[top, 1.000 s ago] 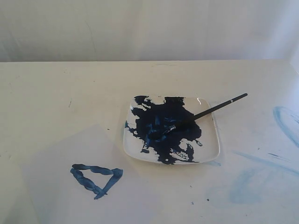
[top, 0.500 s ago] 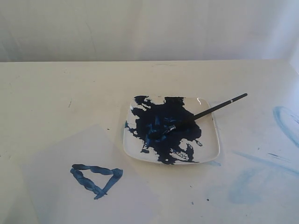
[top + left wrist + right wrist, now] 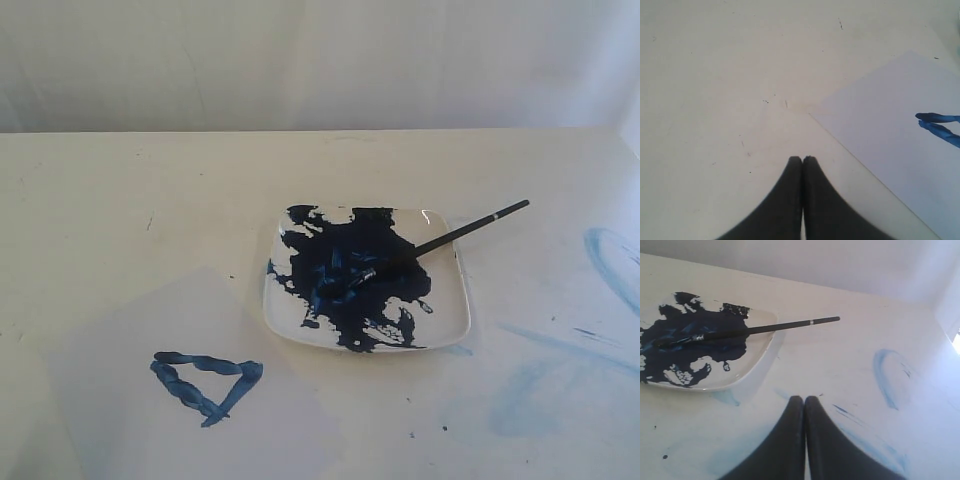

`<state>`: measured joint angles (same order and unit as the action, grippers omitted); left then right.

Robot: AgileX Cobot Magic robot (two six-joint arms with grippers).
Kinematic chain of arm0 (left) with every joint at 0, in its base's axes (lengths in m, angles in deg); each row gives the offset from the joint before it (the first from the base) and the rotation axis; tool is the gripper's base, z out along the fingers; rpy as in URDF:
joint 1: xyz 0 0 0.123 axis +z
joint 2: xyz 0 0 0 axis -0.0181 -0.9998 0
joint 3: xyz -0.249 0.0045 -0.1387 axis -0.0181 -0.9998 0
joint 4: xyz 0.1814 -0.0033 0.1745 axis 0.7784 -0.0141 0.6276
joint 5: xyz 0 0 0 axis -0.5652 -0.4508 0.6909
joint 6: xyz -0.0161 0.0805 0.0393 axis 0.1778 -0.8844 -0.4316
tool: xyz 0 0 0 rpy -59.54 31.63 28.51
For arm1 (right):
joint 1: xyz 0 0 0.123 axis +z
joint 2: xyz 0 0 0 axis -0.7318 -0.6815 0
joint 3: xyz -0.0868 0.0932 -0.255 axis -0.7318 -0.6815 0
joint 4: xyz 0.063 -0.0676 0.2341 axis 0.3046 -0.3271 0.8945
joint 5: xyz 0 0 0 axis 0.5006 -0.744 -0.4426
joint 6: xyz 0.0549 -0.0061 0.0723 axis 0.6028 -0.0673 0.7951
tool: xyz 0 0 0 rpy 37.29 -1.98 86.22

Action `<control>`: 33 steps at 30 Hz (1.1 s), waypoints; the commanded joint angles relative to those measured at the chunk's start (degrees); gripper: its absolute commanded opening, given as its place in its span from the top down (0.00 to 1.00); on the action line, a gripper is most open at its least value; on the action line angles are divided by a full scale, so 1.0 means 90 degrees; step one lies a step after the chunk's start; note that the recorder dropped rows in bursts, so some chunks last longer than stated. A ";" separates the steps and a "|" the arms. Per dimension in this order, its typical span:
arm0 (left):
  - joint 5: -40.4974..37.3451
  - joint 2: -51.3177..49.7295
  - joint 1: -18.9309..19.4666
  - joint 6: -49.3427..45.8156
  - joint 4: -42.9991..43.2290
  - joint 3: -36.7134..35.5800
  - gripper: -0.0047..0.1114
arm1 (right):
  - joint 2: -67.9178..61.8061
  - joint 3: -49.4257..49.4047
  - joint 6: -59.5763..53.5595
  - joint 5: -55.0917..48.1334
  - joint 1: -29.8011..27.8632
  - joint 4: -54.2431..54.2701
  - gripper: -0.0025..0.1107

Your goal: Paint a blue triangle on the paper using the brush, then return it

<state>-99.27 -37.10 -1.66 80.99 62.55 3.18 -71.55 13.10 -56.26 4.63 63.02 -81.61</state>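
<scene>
The blue triangle (image 3: 205, 385) is painted on the paper (image 3: 150, 330) at the front left of the table; one of its corners (image 3: 937, 125) shows on the paper (image 3: 890, 130) in the left wrist view. The brush (image 3: 440, 243) lies across the white plate (image 3: 455, 320), bristles in the dark paint blotch (image 3: 350, 275), handle sticking out past the rim. It also shows as the brush (image 3: 765, 329) on the plate (image 3: 757, 357). My left gripper (image 3: 802, 160) is shut and holds nothing, above bare table beside the paper. My right gripper (image 3: 804, 400) is shut and holds nothing, a little way from the plate.
Pale blue smears (image 3: 560, 370) stain the table right of the plate, with a curved one (image 3: 610, 260) near the right edge; the smears (image 3: 890, 375) also lie around my right gripper. A white wall (image 3: 320, 60) backs the table. Neither arm shows in the exterior view.
</scene>
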 commanded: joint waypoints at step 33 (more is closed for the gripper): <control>0.0004 0.0022 -0.0051 0.0037 -0.0039 -0.0019 0.96 | 0.0034 -0.0034 0.0664 0.0091 -0.0442 -0.0034 0.98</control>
<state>-99.27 -37.10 -1.66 80.99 62.55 3.18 -71.55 13.10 -50.45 4.78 58.76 -81.92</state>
